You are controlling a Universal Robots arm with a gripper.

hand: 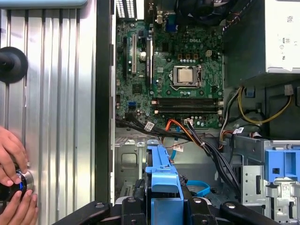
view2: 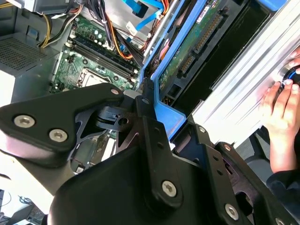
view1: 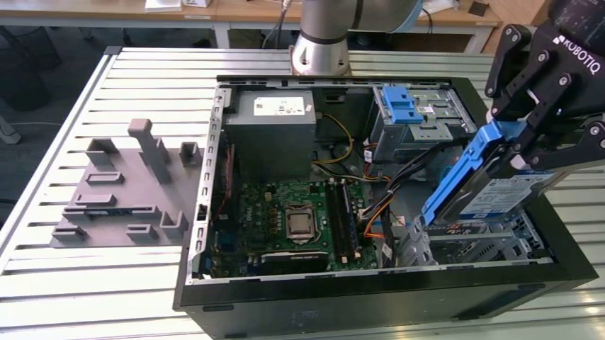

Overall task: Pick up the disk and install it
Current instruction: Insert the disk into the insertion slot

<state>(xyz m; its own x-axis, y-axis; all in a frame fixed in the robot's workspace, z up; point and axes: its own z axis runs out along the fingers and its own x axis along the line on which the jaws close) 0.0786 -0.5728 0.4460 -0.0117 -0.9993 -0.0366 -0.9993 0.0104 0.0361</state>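
Computer case (view1: 378, 297) on table (view1: 66, 283), fixture block (view1: 123, 191) at the exterior view's left of it. Inside: power supply (view1: 274, 134) behind motherboard (view1: 283, 219). Toward the exterior view's right: drive cage (view1: 421, 117) far, disk (view1: 501, 195) near, tilted in gripper (view1: 525, 145).

Looked like a robotics lab to me. The arm's base (view1: 319, 49) stood on a slatted aluminium tabletop (view1: 57, 269), an opened-up PC tower (view1: 378, 301) sat right below the gripper (view1: 525, 152), a grey fixture block (view1: 123, 191) lay well off to its side, and wooden office desks (view1: 236, 10) ran behind.
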